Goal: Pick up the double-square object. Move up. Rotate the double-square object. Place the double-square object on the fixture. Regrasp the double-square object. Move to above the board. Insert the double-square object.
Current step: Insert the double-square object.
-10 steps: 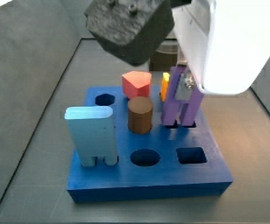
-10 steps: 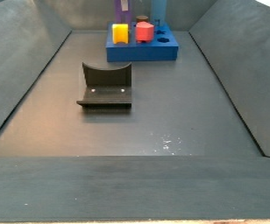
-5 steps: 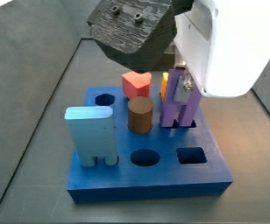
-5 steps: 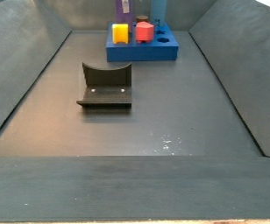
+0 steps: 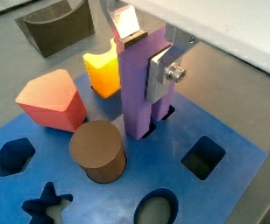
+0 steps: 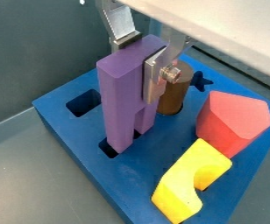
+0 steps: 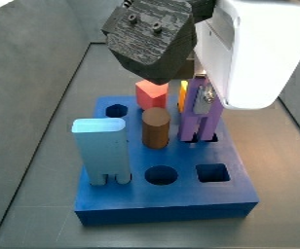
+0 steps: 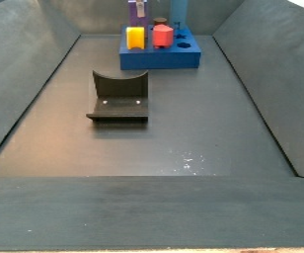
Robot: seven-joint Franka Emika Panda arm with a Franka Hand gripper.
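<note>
The double-square object (image 5: 144, 87) is a tall purple block standing upright on the blue board (image 5: 237, 144), its lower end at the holes, not yet down in them. My gripper (image 5: 145, 54) is shut on its top, a silver finger pressed on each side. Both wrist views show this grip, with the double-square object (image 6: 124, 96) rising from the board (image 6: 61, 114). In a side view the gripper (image 7: 205, 92) hangs under the white arm over the double-square object (image 7: 200, 122). The dark fixture (image 8: 117, 97) stands on the floor, apart from the board (image 8: 168, 59).
On the board stand a yellow piece (image 5: 103, 70), a red pentagon peg (image 5: 50, 101), a brown cylinder (image 5: 99, 150) and a light blue block (image 7: 100, 146). A square hole (image 7: 212, 173) and a round hole (image 7: 160, 176) are open near the board's front. Grey walls ring the floor.
The dark wrist body above the board has shifted slightly in a side view. The double-square object and the fingers on it have moved down slightly.
</note>
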